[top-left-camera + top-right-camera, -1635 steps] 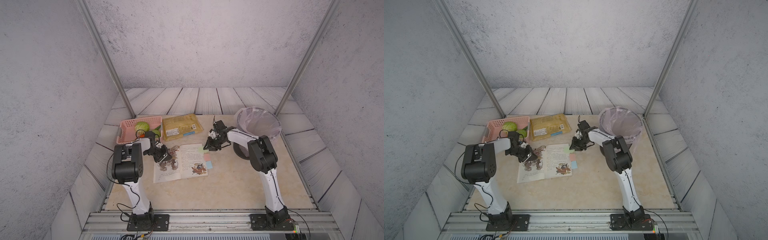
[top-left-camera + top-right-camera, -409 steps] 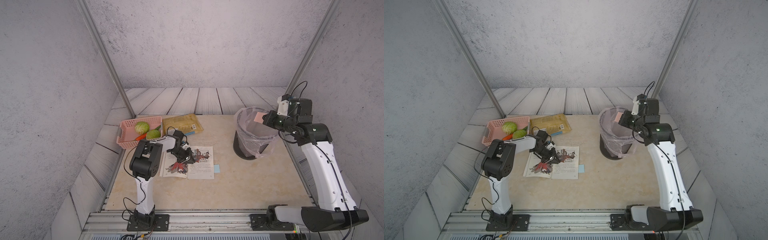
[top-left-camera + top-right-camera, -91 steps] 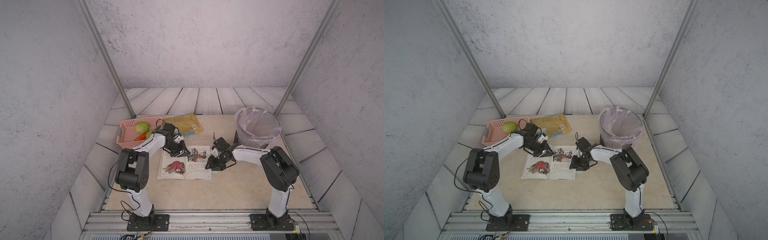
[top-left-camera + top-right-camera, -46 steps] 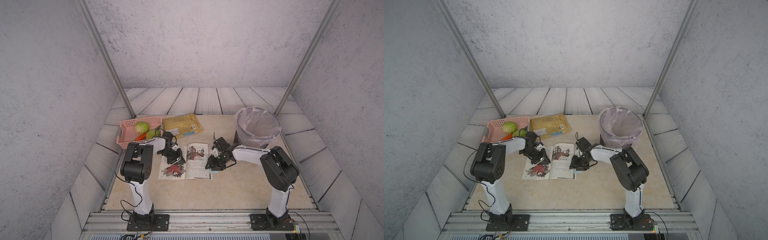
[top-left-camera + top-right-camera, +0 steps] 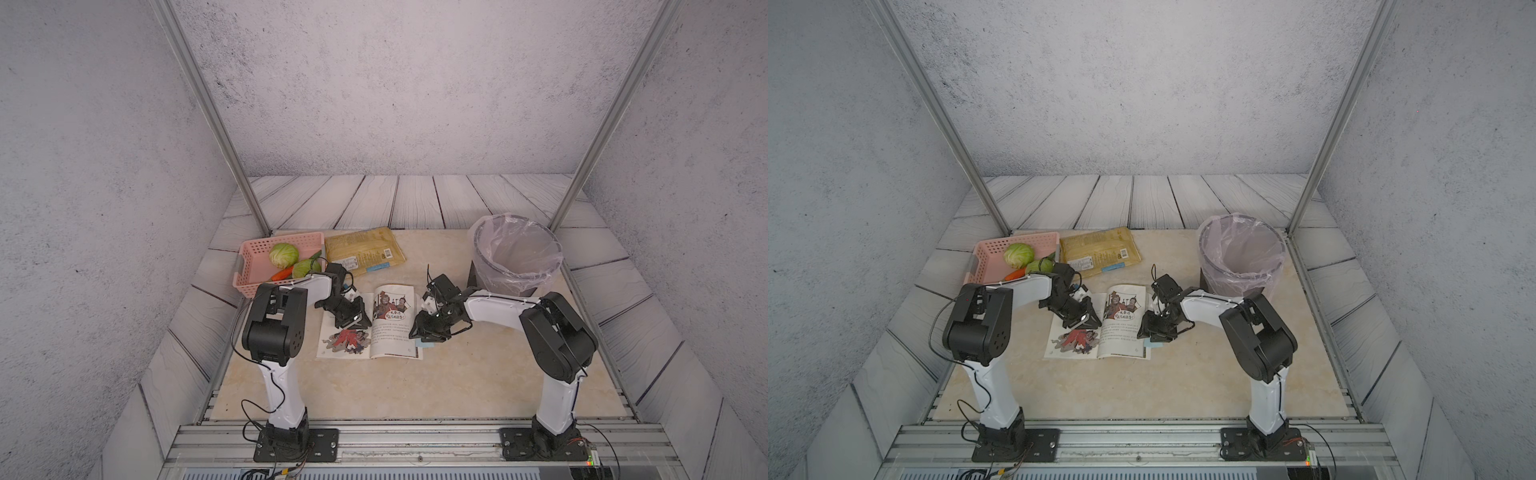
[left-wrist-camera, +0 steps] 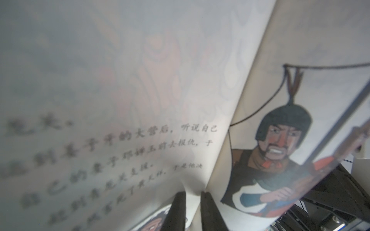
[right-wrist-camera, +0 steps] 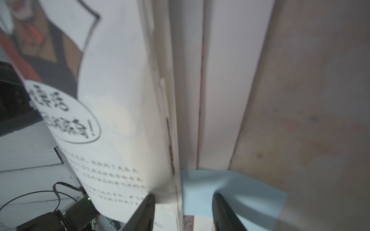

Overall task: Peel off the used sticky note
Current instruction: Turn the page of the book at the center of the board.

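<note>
An open picture book [image 5: 390, 332] [image 5: 1121, 328] lies mid-table. A pale blue sticky note [image 5: 424, 344] [image 5: 1152, 344] [image 7: 240, 192] sticks out from its right edge. My right gripper [image 5: 419, 332] [image 5: 1148, 332] [image 7: 183, 212] is low over that edge and open. One finger rests on the page edges and the other on the blue note. My left gripper [image 5: 353, 318] [image 5: 1086, 320] [image 6: 193, 210] is on the left page, slightly open at a book page [image 6: 192, 192] that curves up before its camera.
A pink basket [image 5: 253, 266] holding cabbages and a carrot stands at the back left, with a flat yellow packet [image 5: 365, 251] beside it. A bin with a plastic liner [image 5: 515, 257] stands at the back right, just behind my right arm.
The right gripper came down from the bin to the book's right edge and has moved only slightly there in the last second. The left gripper slid from the book's top edge onto the left page.
</note>
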